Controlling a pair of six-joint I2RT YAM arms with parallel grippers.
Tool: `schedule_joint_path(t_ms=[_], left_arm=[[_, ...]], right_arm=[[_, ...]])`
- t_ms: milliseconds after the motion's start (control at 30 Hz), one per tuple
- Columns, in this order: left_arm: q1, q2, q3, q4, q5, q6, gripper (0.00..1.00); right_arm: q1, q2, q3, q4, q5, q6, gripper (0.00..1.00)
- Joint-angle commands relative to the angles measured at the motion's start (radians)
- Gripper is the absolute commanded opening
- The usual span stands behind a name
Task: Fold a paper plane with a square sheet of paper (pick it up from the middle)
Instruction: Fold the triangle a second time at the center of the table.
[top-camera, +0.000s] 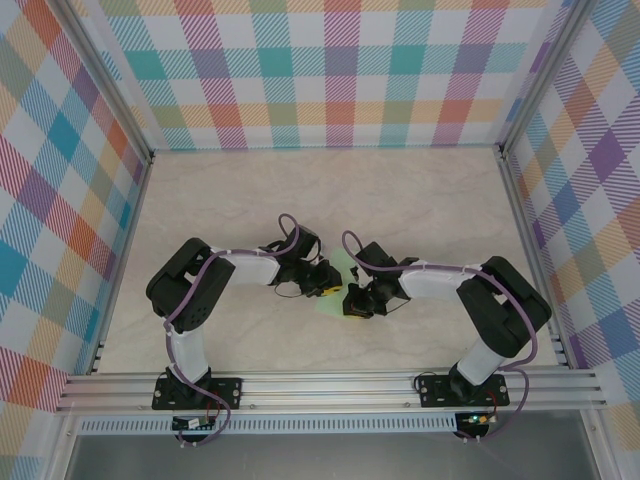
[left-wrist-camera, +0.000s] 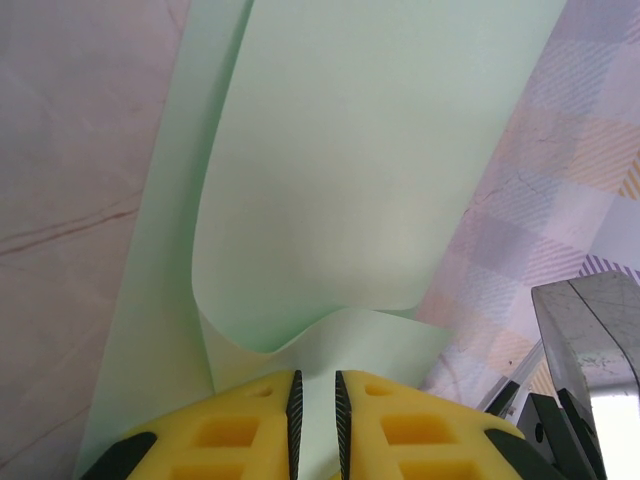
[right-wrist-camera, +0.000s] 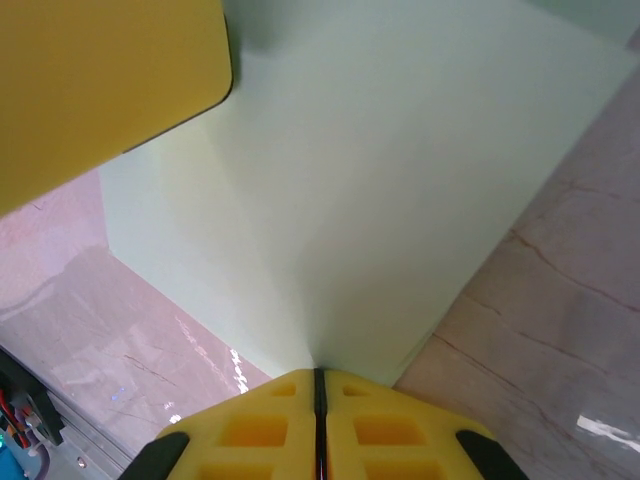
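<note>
A: Where's the paper?
B: The square sheet of thin pale mint-green paper is mid-worktop, toward the near side, between the 2 claws. Part lies flat; 1 flap curls up and over it.
A: Who has hold of it?
B: Only the right claw, by the look of it. The left claw is closed to a narrow slit with nothing pinched between its pads. The right claw is shut tight, and the sheet's edge runs into its tips, a soft crease leading off from there.
A: How far along?
B: Early, I'd say. 1 fold is forming, not pressed flat; nothing like a dart. Most folds are left.
A: Room to work?
B: Plenty outward: the pale marbled worktop runs open to the checked walls on 3 sides, and the aluminium rail is well apart. The squeeze is between the claws themselves, very close together over the sheet.
</note>
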Motion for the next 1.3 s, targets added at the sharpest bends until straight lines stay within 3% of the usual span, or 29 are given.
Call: schedule_joint_path(t_ms=[0,200,500,700,833,1267], left_arm=[[-0.021,0.057,-0.017,-0.065,-0.032,0.016,0.19],[-0.021,0.056,-0.017,-0.064,-0.03,0.017,0.19],[-0.021,0.057,-0.014,-0.069,-0.025,0.02,0.19],[-0.021,0.057,-0.009,-0.07,-0.025,0.021,0.19],[-0.021,0.057,-0.007,-0.068,-0.023,0.021,0.19],[-0.021,0.054,0.001,-0.072,-0.021,0.023,0.19]], right_arm=[[0.005,0.019,-0.033,-0.076,0.033,-0.022,0.09],[0.005,-0.048,-0.039,-0.022,-0.034,-0.003,0.1],[0.004,0.018,-0.096,-0.037,0.023,0.011,0.08],[0.005,-0.104,-0.074,-0.033,-0.016,0.035,0.09],[0.006,-0.162,-0.055,0.06,-0.048,0.084,0.09],[0.004,0.005,-0.07,0.12,-0.001,0.102,0.09]])
